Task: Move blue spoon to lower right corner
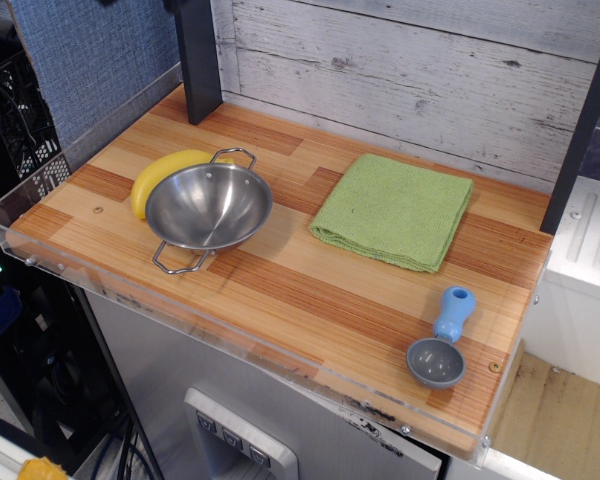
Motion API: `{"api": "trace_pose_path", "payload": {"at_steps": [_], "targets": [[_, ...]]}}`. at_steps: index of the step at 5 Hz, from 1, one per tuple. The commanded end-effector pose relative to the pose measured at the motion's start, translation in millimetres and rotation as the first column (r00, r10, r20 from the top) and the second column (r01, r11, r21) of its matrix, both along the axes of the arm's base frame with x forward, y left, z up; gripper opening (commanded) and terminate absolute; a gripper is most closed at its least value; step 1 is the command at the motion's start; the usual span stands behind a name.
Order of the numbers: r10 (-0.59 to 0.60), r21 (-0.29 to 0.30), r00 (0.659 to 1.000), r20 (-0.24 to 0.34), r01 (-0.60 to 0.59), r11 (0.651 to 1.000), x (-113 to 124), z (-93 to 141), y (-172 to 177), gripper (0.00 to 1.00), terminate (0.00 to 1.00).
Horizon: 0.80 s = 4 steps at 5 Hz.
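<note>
The blue spoon (442, 341) lies flat on the striped wooden tabletop near its front right end. Its light-blue handle points toward the back and its round grey bowl faces up toward the front. The lower right corner (485, 385) of the table, with a small screw mark and a clear plastic rim, is just to the right of the spoon's bowl. No gripper or arm shows in this view.
A folded green cloth (394, 210) lies at the back right. A two-handled steel bowl (208, 207) sits at the left with a yellow banana (160, 175) behind it. A dark post (197, 58) stands at the back left. A clear plastic rim (210, 335) edges the front.
</note>
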<state>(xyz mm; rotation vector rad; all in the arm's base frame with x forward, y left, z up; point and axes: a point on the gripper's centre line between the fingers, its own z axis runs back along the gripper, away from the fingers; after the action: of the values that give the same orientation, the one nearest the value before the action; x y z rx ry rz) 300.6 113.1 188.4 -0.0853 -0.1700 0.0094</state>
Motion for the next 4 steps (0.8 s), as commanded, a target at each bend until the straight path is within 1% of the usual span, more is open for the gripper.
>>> {"api": "trace_pose_path", "payload": {"at_steps": [1,2,3,4], "targets": [[-0.1,0.012,0.994,0.049,0.1,0.995,-5,-18,-60,1.0,0.0],[-0.141,0.029,0.987,0.073,0.139,0.99,-14,-37,-91,1.0,0.0],[-0.158,0.066,0.986,0.05,0.155,0.986,-23,-62,-114,1.0,0.0],[-0.147,0.044,0.989,0.032,0.146,0.988,-36,-75,-144,1.0,0.0]]}}
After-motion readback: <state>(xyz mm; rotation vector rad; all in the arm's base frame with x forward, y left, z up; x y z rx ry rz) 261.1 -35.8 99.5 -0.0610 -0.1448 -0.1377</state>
